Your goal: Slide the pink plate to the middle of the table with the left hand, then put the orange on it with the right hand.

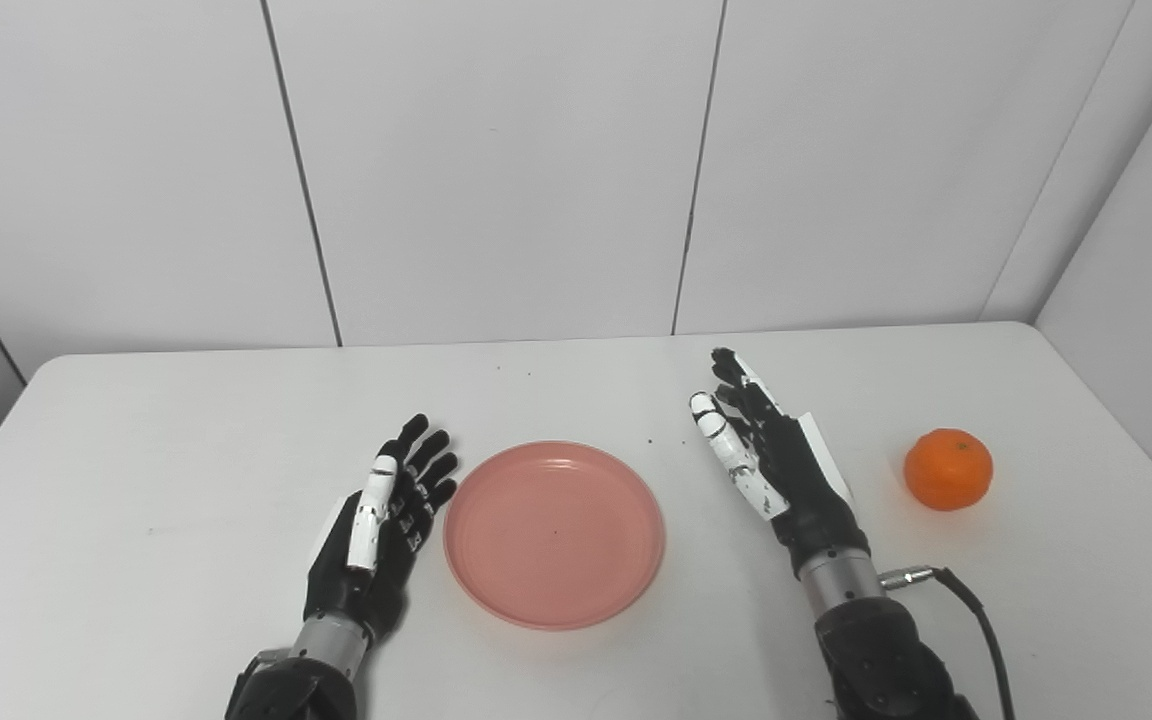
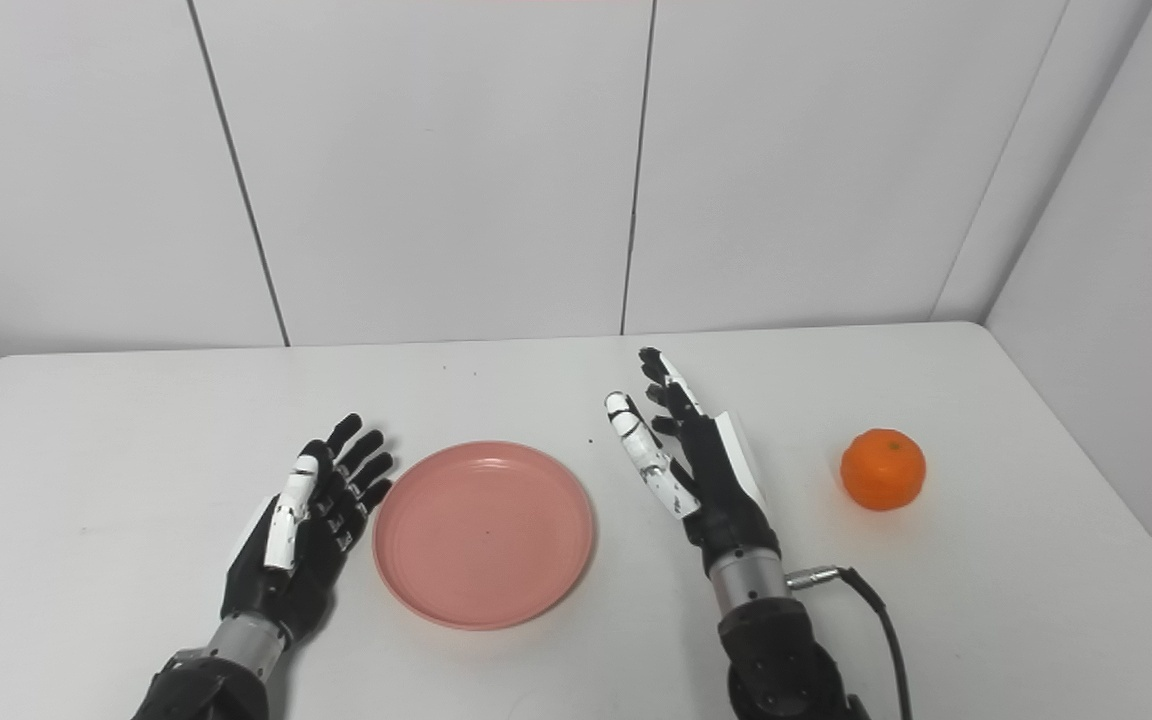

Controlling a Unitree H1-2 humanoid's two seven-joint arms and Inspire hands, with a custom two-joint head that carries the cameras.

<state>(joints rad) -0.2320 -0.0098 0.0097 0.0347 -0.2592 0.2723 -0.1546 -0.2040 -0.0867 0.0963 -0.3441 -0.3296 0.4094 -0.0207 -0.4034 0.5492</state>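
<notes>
The pink plate (image 1: 554, 533) lies flat near the middle of the white table (image 1: 136, 450), with nothing on it. My left hand (image 1: 381, 525) rests just left of the plate's rim, fingers straight and spread, open and holding nothing. My right hand (image 1: 771, 455) hovers to the right of the plate, fingers extended and pointing away from me, open and empty. The orange (image 1: 948, 469) sits on the table farther right, a hand's width beyond my right hand.
White panelled walls close off the back and the right side. The table's right edge runs just beyond the orange. A black cable (image 1: 976, 610) trails from my right wrist over the table's front right.
</notes>
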